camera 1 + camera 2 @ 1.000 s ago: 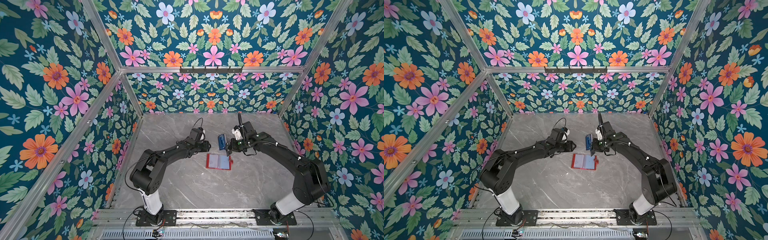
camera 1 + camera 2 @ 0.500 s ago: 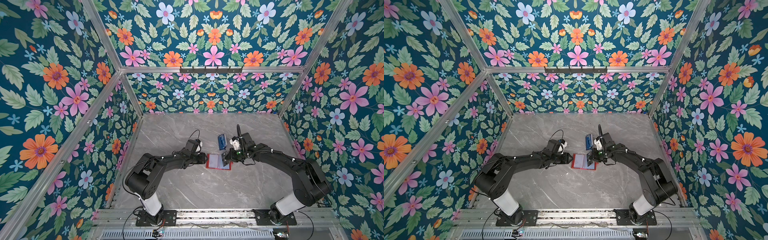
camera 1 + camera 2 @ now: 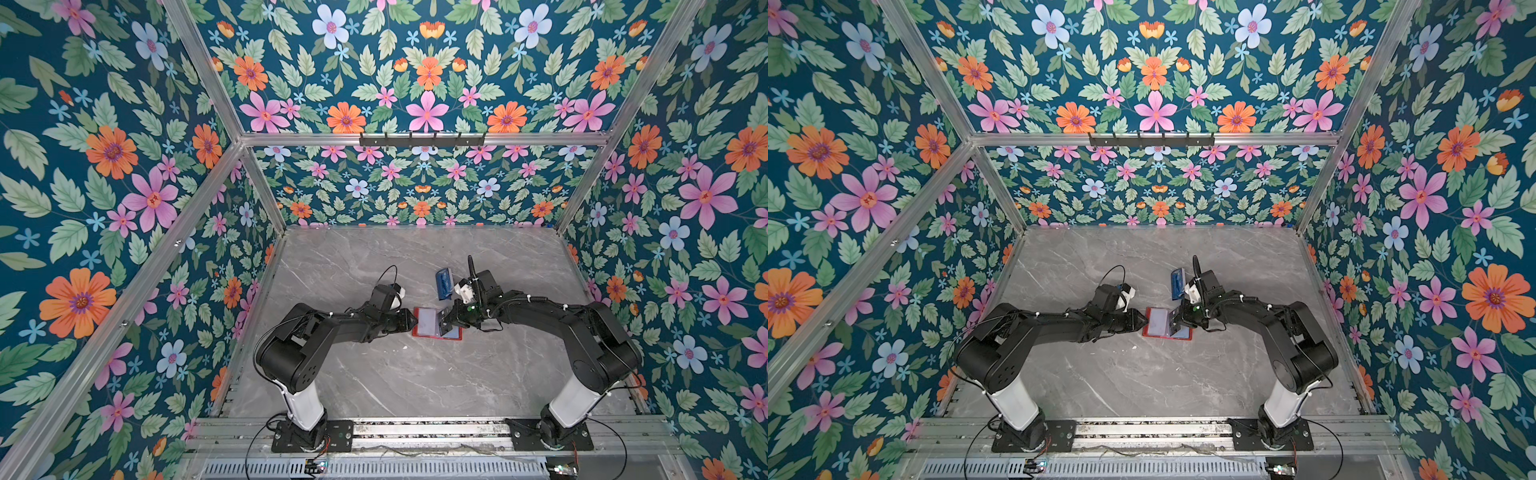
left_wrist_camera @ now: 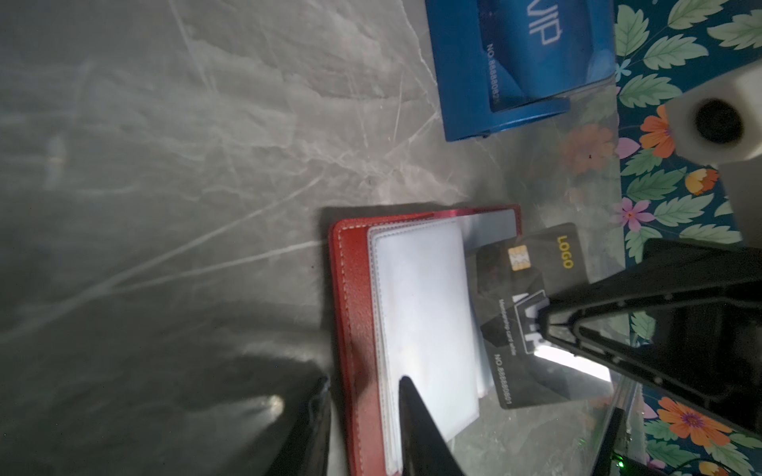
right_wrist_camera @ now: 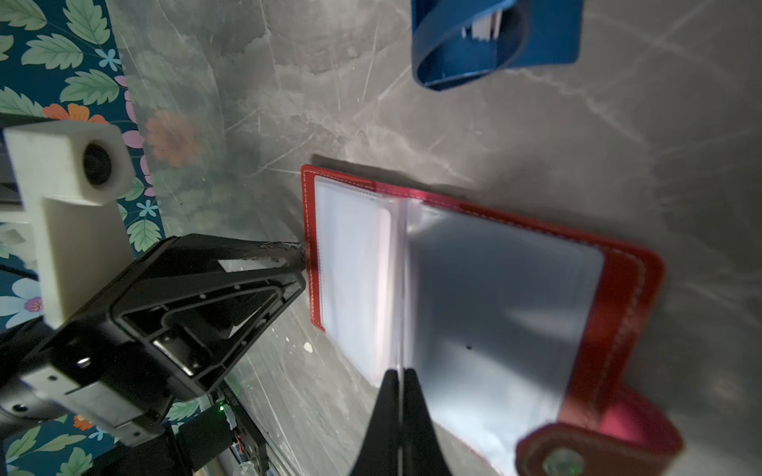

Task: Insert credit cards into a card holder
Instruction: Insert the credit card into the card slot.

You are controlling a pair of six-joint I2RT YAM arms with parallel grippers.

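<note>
Right gripper [image 4: 544, 313]: closed tight on one black card [image 4: 509, 284]. Gold chip and yellow "LOGO" print in plain sight, right of centre in the left wrist frame. Card slanted over the clear sleeves [image 4: 420, 296] of the card holder [image 4: 354, 313], its far edge at the sleeves; whether inside one already, impossible to tell. From the right wrist, both fingers pressed together at bottom centre, only a thin edge between them.

Left gripper [image 5: 303, 266]: jaws partly apart at the card holder's red cover edge. One finger [image 4: 416, 416] over the clear sleeves, the other beside the cover on the grey marbled table [image 3: 374, 374]. Pinching or merely resting there: cannot tell.

One card holder [image 3: 427, 324] [image 3: 1158, 322] in all, open flat at mid-table in both top views, between the two gripper tips. One red snap tab [image 5: 577, 449] at lower right of the right wrist frame. Several clear sleeves, number unreadable.

One blue card rack [image 3: 444, 283] just above the card holder in both top views, apart from it. Inside, one blue card [image 4: 536, 37] marked "VIP"; from the right wrist, a few white card edges [image 5: 482, 26], too tightly packed to count.

Two black arms [image 3: 332, 328], one from each lower side of the top views.
</note>
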